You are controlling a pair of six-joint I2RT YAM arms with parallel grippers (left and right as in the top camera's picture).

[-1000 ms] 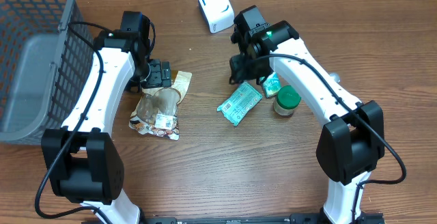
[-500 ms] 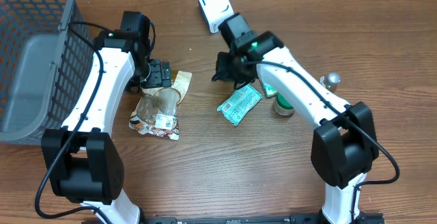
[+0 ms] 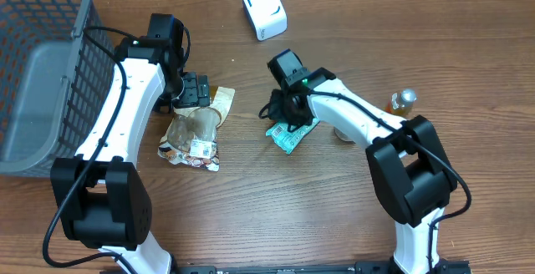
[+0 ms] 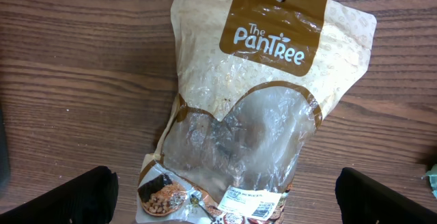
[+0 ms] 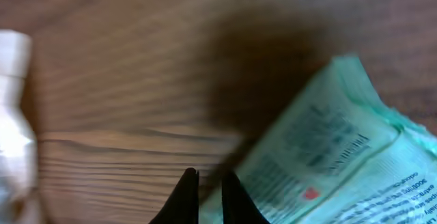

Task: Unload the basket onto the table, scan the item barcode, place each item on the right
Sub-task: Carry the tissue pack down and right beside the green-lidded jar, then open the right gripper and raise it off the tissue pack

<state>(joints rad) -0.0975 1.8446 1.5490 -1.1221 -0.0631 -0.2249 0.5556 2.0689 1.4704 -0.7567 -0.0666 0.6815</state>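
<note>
Right gripper (image 3: 282, 117) fingers nearly together at the 9 o'clock edge of the teal plastic packet (image 3: 294, 132); it's not pinched. Packet lies flat mid-bench (image 3: 251, 207), 5 o'clock of the white boxy scanner (image 3: 264, 9). Left gripper (image 3: 194, 90) fingers wide apart over the brown-and-clear snack pouch (image 4: 252, 135).

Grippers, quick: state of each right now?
Left gripper: open, empty, above the snack pouch.
Right gripper: closed above edge of green packet.
</note>
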